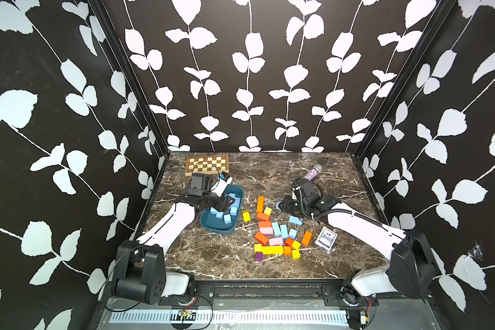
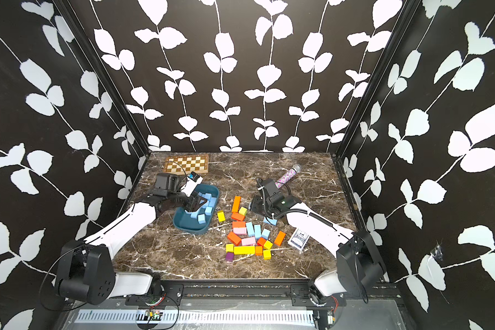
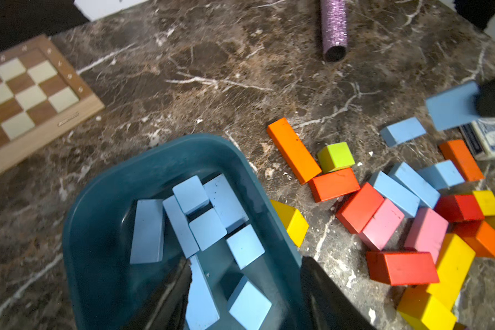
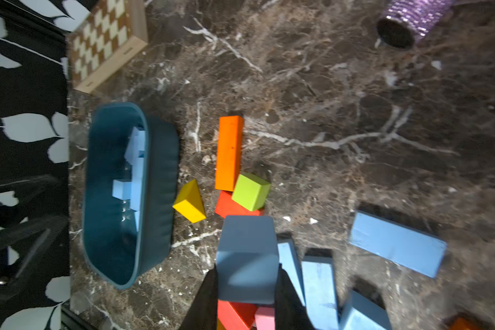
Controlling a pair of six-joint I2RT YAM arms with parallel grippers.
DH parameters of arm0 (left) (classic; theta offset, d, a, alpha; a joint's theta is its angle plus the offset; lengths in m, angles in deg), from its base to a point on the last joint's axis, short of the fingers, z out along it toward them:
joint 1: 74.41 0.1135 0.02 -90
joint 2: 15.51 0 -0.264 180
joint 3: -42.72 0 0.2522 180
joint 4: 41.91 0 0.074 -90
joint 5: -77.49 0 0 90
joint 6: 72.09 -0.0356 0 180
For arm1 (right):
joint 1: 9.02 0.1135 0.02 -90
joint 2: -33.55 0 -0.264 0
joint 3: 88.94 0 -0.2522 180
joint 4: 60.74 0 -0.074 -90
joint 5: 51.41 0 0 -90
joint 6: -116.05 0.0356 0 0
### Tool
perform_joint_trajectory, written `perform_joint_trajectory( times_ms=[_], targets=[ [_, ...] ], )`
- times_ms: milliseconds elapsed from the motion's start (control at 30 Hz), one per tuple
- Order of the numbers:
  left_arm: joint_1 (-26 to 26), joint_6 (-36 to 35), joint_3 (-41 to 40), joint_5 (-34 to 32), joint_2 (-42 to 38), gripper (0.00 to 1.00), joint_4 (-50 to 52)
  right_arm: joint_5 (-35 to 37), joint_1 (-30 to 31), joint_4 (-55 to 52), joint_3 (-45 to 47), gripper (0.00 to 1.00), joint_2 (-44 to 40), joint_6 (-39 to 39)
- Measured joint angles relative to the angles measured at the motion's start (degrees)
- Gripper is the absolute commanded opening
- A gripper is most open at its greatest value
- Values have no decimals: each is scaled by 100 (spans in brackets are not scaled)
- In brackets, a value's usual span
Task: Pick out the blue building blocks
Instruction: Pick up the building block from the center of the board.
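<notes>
Several blue building blocks (image 3: 206, 228) lie in the dark teal tray (image 1: 212, 225), whose wall (image 4: 157, 185) also shows in the right wrist view. My left gripper (image 3: 246, 300) hangs open over the tray (image 3: 97, 228), gripping nothing, with blocks lying below between its fingers. In a top view it (image 1: 226, 204) sits above the tray's middle. My right gripper (image 4: 247, 285) is shut on a blue block (image 4: 247, 257), held above the pile; in a top view the gripper (image 1: 283, 205) is right of the tray. More blue blocks (image 1: 280, 230) lie in the pile, and one (image 1: 295, 220) lies apart.
Orange, yellow, pink and purple blocks (image 1: 272, 243) are scattered between the arms. A chessboard (image 1: 207, 165) lies at the back left, a glittery purple microphone (image 1: 312, 172) at the back right, and a card deck (image 1: 326, 238) right of the pile.
</notes>
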Motion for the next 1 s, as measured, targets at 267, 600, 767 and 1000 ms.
perform_joint_trajectory(
  times_ms=[267, 600, 767, 1000],
  targets=[
    [-256, -1971, 330, 1091, 0, 65, 131, -706, 0, 968, 98, 12, 20, -9],
    [-619, -3521, 566, 1766, 2, 65, 542, -1091, 0, 1294, 98, 12, 72, -7],
    [-704, -3836, 595, 1843, 28, 65, 619, -1239, 0, 1340, 98, 12, 105, -4],
    [-730, -4081, 651, 1851, 72, 66, 645, -1403, 0, 1384, 98, 12, 127, -4]
  ],
)
